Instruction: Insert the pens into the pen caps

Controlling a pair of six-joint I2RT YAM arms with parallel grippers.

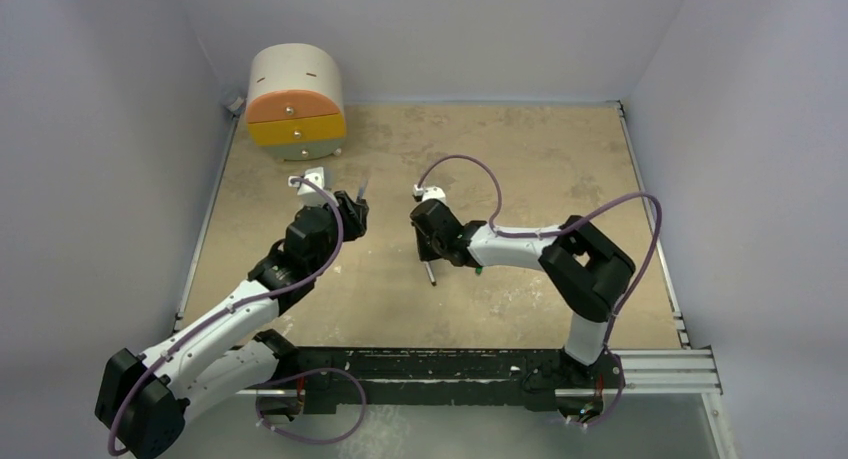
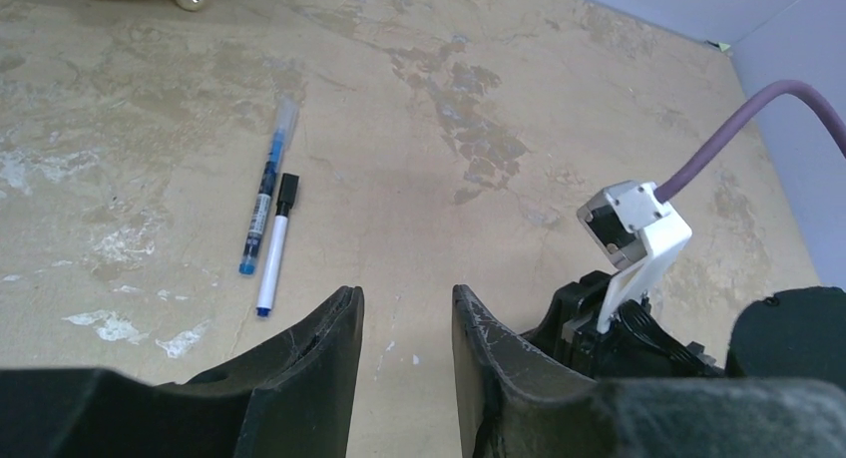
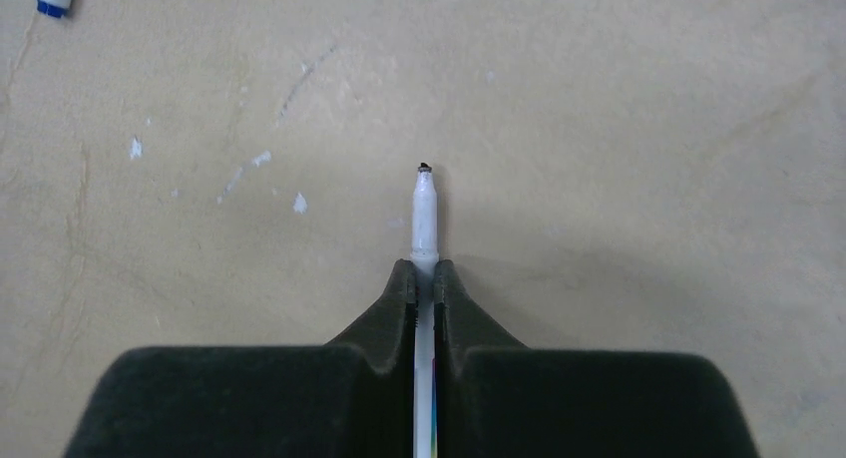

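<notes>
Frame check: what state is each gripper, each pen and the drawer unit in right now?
left gripper: open, nothing between the fingers.
right gripper: shut on the thin white pen.
thin white pen: held, dark tip bare, no cap.
white pen with black cap: lying flat on the table, capped.
blue-barrelled pen: lying flat beside it; cap unclear.
round-topped drawer unit: three drawers shut.

left gripper hovers, jaws parted; right gripper pinches a pen.
</notes>
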